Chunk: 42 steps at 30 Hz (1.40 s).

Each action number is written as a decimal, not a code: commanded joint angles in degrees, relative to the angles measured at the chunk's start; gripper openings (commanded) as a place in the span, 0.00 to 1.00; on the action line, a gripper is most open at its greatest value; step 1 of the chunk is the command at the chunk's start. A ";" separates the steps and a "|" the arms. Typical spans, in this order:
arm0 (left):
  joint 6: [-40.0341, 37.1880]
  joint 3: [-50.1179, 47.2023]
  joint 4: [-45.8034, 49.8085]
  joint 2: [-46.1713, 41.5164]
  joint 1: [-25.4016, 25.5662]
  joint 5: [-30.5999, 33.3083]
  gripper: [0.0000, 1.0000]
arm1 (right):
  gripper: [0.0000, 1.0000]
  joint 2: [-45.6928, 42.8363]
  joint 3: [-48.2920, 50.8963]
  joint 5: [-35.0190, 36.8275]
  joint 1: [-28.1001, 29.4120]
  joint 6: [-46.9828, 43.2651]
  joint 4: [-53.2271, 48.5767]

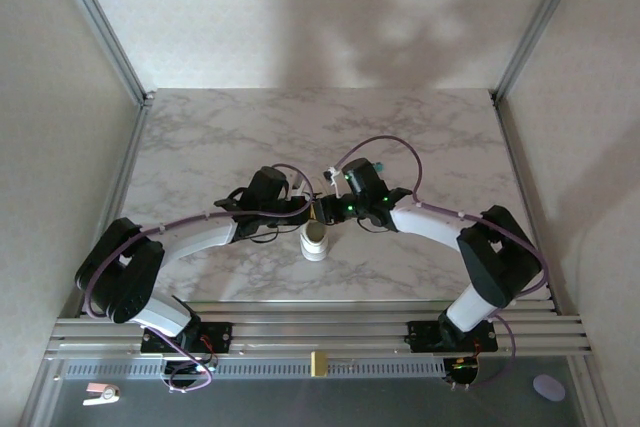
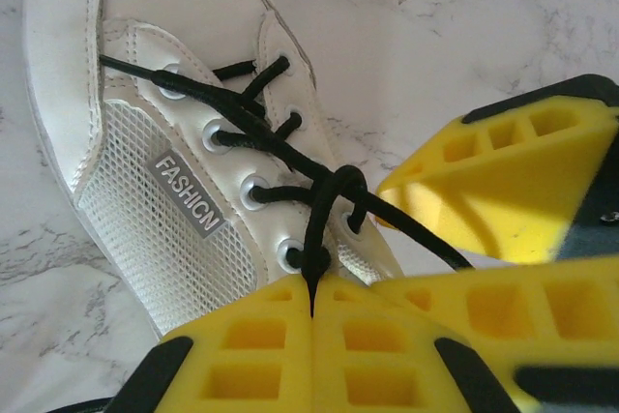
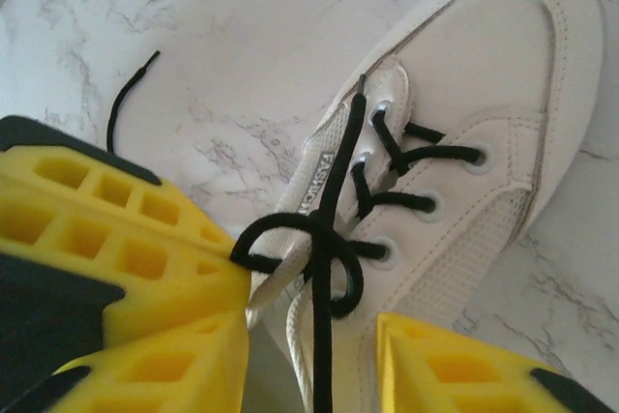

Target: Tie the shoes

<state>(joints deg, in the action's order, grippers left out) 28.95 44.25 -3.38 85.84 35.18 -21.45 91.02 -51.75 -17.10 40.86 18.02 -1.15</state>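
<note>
- Shoe (image 1: 314, 241): white, sole down on the marble counter (image 1: 200, 147), about midway between my two arms and just below where my tools meet.
- Its black lace (image 3: 325, 336) runs through the eyelets and is crossed into one loose knot (image 2: 341, 184) at the top of the lacing.
- My left tool (image 2: 311, 287) is together, clamped on a strand of lace that runs straight from the knot into the fingertips.
- My right tool (image 3: 311, 302) stands apart over the shoe's opening. A strand passes down through the gap, and the knot's loop touches my left tool's fingertips.
- One lace tip (image 3: 131, 108) lies loose on the counter, near the shoe.
</note>
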 commanded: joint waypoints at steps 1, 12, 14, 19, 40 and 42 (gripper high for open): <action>1.58 -1.63 -2.95 -1.24 0.59 1.15 0.00 | 0.44 -5.11 0.13 3.88 0.36 -2.06 -3.81; 6.70 -7.65 -12.96 -2.43 0.59 0.94 0.00 | 0.32 2.61 -19.12 14.49 0.92 -3.96 -25.22; 7.20 -8.27 -14.06 -2.44 0.64 0.88 0.00 | 0.32 5.86 -23.85 15.00 1.24 -5.06 -28.92; 7.44 -9.20 -16.03 -2.50 0.86 0.66 0.00 | 0.33 15.42 -36.08 13.63 1.56 -6.39 -38.40; 6.48 -9.27 -14.84 -2.62 1.38 1.94 0.00 | 0.37 29.23 -51.36 11.08 5.06 -10.68 -50.70; 6.47 -9.17 -14.73 -2.47 1.38 1.90 0.00 | 0.37 29.30 -51.18 10.96 5.17 -10.97 -51.46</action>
<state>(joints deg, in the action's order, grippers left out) 36.03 35.11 -17.72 84.36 36.03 -20.08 119.15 -102.32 -5.13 45.15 8.78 -48.88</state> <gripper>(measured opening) 0.056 0.366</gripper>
